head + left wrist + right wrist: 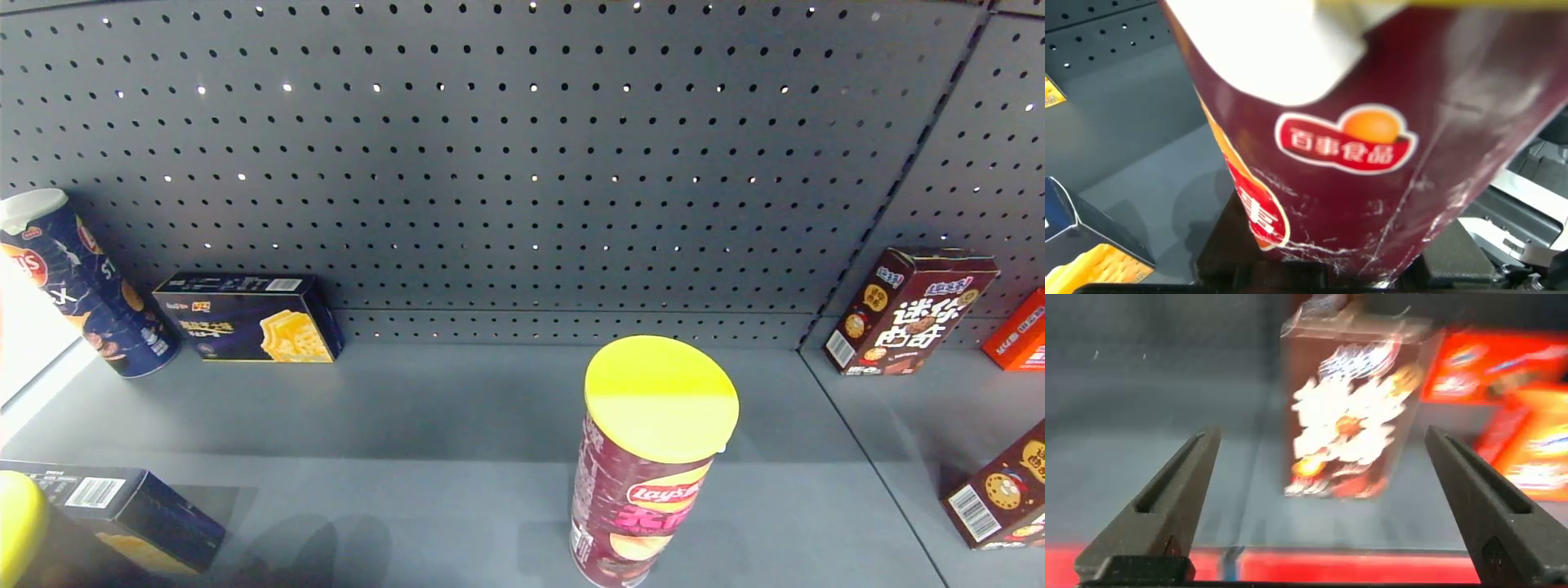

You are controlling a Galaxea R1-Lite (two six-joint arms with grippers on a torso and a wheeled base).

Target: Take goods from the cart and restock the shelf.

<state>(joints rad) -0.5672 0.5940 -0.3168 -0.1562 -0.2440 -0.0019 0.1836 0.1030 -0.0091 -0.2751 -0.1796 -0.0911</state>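
Note:
A maroon chip can [1388, 139] with a yellow lid looms tilted and very close in the left wrist view, held in my left gripper; its fingers are hidden behind it. That can's yellow lid [15, 523] shows at the bottom left of the head view. Another maroon can with a yellow lid [645, 465] stands upright on the grey shelf [424, 425], right of centre. My right gripper [1323, 506] is open, fingers spread wide, facing a brown cookie box [1351, 408] from a short distance with nothing between them.
At the shelf's back left, a dark blue can [82, 286] leans beside a dark blue cracker box [249, 318]. Another dark box [122, 514] lies front left. Right bay: brown box [906, 310], orange box [1020, 331], brown box [1000, 494]. Pegboard wall [522, 163] behind.

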